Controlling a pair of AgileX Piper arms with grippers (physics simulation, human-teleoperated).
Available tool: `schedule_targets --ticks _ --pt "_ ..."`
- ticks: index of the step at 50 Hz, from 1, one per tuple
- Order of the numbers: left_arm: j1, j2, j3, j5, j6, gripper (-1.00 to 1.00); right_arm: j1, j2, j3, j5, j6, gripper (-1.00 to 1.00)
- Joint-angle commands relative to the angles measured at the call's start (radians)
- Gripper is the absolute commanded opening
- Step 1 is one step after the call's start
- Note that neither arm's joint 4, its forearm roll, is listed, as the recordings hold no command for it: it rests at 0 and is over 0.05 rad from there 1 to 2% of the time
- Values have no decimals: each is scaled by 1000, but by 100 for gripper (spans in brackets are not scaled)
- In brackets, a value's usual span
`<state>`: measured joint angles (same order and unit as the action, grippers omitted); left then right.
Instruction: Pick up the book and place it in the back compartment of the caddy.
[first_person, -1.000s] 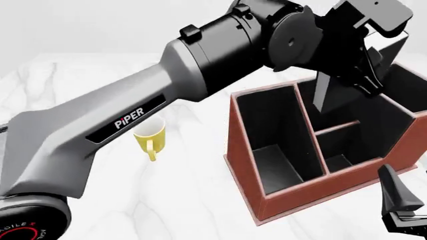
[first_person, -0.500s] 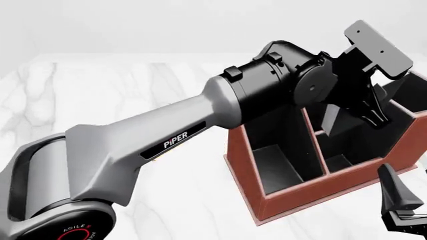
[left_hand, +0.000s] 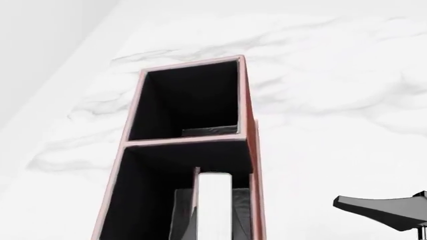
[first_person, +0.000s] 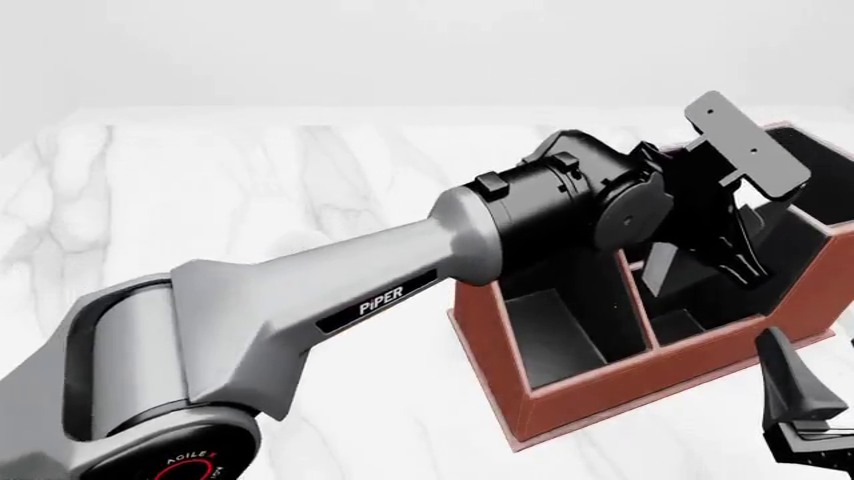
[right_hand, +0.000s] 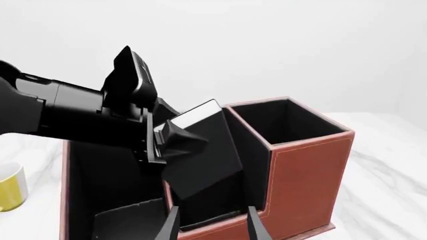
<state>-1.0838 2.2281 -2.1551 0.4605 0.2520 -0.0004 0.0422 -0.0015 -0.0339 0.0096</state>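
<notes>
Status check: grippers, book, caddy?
Left gripper shut on book, tilted, partway into a caddy slot. Right gripper open, idle beside caddy. Nothing blocking.

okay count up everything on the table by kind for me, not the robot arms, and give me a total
Small thin black hardcover book with white page edges: 1
Large reddish-brown box caddy with black lining: 1
Yellow mug: 1, seen only in the right wrist view
Total: 3
</notes>
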Motion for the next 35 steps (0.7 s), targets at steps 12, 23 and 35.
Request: schedule_targets --ticks 12,23,35 --pt "6 36 4 -57 -5 -100 -1 11 0 -8 5 100" --pt "-17 34 25 -86 -6 -100 0 1 1 1 7 100" --pt "16 93 -31 -78 -3 -100 1 4 0 -2 8 100"
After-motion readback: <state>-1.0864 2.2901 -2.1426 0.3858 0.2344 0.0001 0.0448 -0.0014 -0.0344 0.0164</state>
